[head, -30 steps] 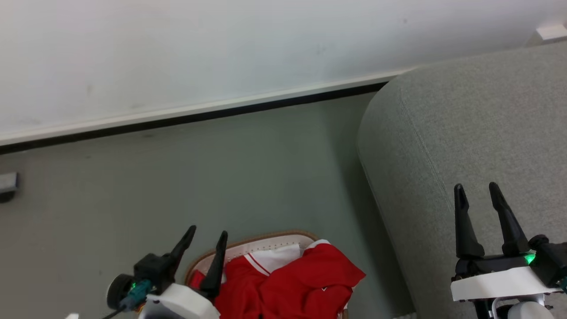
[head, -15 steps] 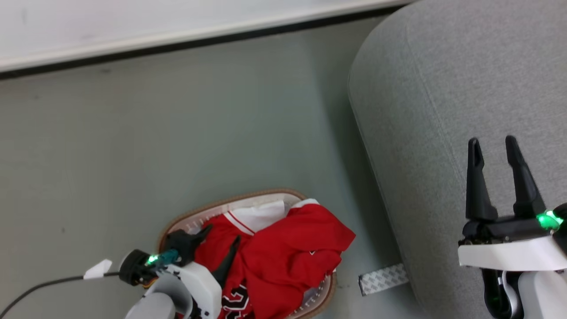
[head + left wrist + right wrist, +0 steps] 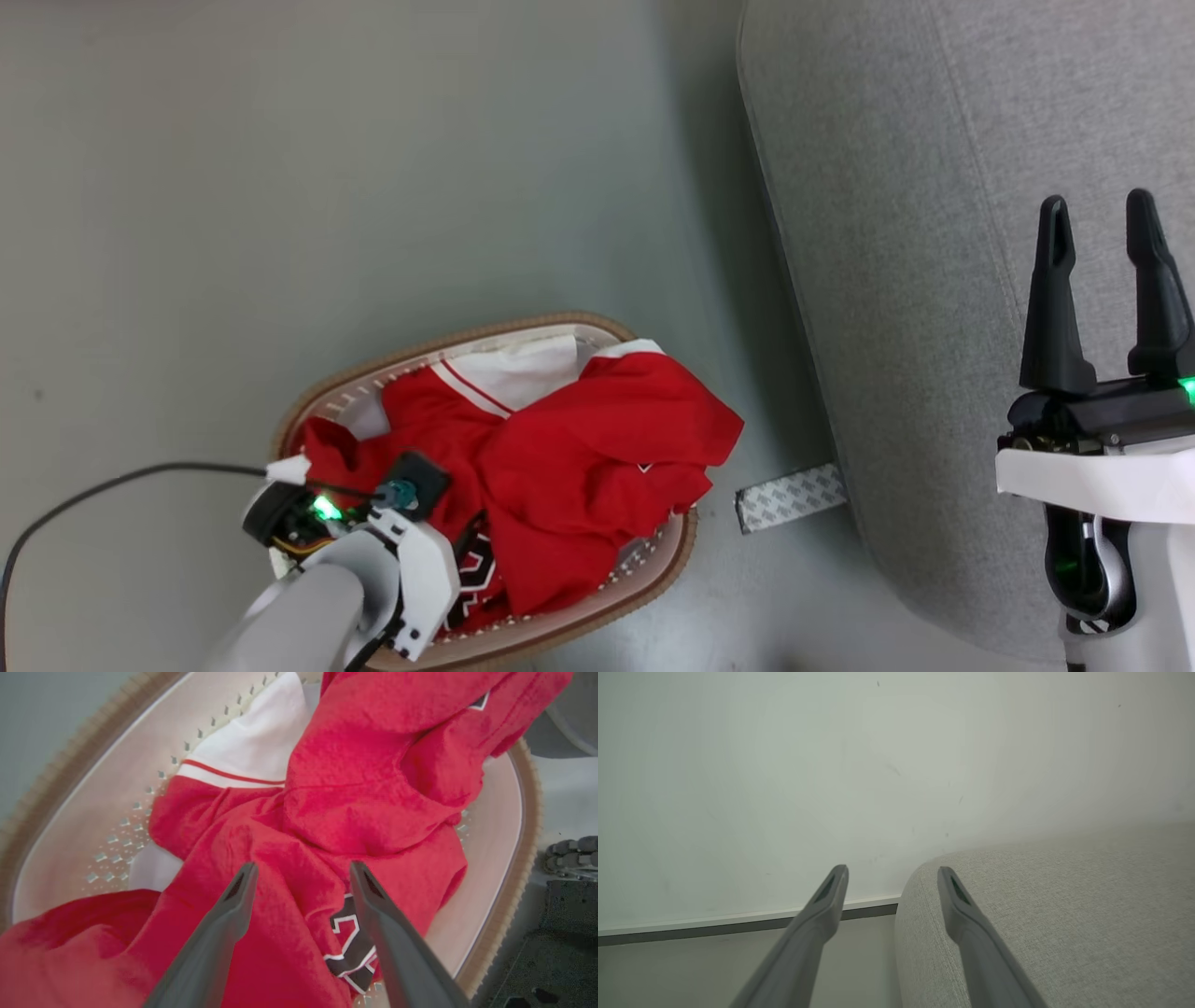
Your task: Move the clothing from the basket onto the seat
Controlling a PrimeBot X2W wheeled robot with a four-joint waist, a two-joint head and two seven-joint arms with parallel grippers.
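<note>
the clothing, a heap of bright red soft fabric with white trim, lies in the small rounded white plastic basket with perforated sides and a brown rim. in the head view the heap's long axis runs left to right, and one red flap hangs over the rim and points toward the large rounded seat in light grey woven fabric. a white collar panel with a thin red stripe lies at the far side.

in the left wrist view my left gripper hangs over the clothing with its two dark fingers spread wide, nothing between them; i cannot tell whether the tips touch the cloth. black numerals outlined in white show just beside the one finger, partly folded under and unreadable. my right gripper stands over the seat, fingers parted and empty, well apart from the basket.

the basket sits on a plain grey-green floor, near the seat but not touching it. a patterned grey-white strip lies on the floor between them, and a black cable curves off to the left. the right wrist view shows a pale wall and a skirting board behind the seat. my left arm hides the basket's near left side.
</note>
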